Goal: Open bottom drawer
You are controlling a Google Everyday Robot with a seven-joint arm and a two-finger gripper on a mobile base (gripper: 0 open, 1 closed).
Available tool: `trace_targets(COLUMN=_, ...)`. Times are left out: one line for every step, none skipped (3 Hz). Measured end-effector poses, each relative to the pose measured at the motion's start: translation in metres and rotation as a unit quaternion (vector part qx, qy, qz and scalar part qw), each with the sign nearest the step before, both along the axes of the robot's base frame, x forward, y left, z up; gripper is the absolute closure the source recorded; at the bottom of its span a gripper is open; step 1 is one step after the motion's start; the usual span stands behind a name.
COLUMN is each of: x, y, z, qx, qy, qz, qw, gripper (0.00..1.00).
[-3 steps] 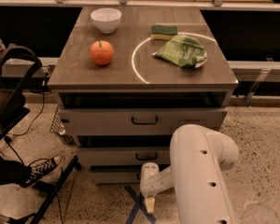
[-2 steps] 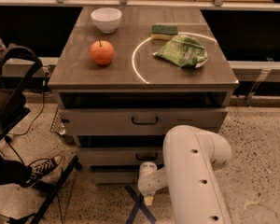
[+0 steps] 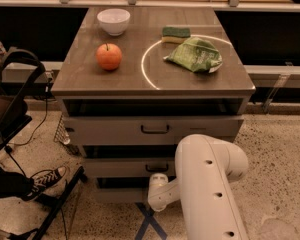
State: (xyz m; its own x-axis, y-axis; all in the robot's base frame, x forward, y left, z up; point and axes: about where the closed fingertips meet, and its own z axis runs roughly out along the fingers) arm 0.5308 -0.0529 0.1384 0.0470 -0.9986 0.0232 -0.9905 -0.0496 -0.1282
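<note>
The bottom drawer is the lowest, shortest pale front of the three-drawer cabinet, with a dark gap above it. My gripper sits at the end of the white arm, pressed up against the centre of that drawer front, just below the middle drawer's handle. The arm's wrist covers the bottom drawer's handle, so it is hidden. The top drawer stands a little proud of the cabinet.
On the cabinet top lie an apple, a white bowl, a sponge and a green bag. A sneakered foot and a black chair are at the left. Blue tape crosses the floor.
The arm has swung slightly left and closer to the cabinet, bringing the gripper up against the bottom drawer front. The bottom drawer has slid out a little.
</note>
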Motion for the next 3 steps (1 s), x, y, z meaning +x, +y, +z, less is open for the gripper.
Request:
trace_targets(x=-0.0012, y=-0.0003, z=-0.0011, qx=0.0, qy=0.001, qz=0.0, qw=1.0, gripper=0.93)
trace_targets(x=-0.0027, y=-0.0006, z=0.0008, qx=0.0, qy=0.0, qz=0.0, qw=1.0, gripper=1.0)
trace_targets(x=-0.0076, y=-0.0021, z=0.005, qx=0.003, qy=-0.006, qz=-0.001, qw=1.0, gripper=1.0)
